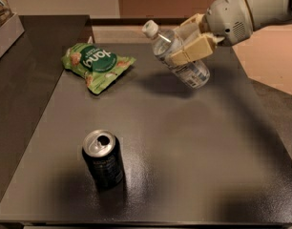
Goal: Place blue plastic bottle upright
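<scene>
Blue plastic bottle [190, 72]: clear, faintly bluish, held in the air above the far right part of the tabletop, touching nothing below it.
Bottle tilt: slanted, not upright; the white cap [150, 27] points up and to the left in the camera view, and the base points down and to the right.
Bottle label: white with dark print, wrapped around the lower half and partly covered by a finger.
Claw [179, 42]: closed around the middle of the blue plastic bottle, with 2 tan fingers [193, 49] pressed against opposite sides of its body.
Arm [246, 11]: pale grey, entering from the upper right corner and ending at the claw.
Shadow: a soft dark patch lies on the tabletop just under the bottle.
Tabletop [193, 151]: dark, matte and slightly speckled, filling most of the view.
Green snack bag [96, 65]: lying flat at the far left of the tabletop, well apart from the bottle, its printed face up.
Black can [103, 160]: standing upright near the front left, silver top with the tab opened, well apart from both the bag and the bottle.
</scene>
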Robot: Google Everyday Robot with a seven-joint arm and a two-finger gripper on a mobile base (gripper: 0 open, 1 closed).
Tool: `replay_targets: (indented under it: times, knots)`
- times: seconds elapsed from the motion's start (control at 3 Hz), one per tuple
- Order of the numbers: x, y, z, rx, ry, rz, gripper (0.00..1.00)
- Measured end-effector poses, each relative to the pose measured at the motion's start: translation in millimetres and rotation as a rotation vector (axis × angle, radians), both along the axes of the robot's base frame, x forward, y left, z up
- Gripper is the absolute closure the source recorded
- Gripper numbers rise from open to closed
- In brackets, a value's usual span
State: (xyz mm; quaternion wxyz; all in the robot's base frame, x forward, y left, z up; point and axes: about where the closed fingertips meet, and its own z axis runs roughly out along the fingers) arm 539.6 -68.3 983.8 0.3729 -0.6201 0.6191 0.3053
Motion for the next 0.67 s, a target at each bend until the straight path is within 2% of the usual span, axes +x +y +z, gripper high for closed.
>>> replay_targets:
  times: [0.67]
  knots:
    - [-0.5, -17.3, 17.2, 0.268, 0.013, -0.095, 1.00]
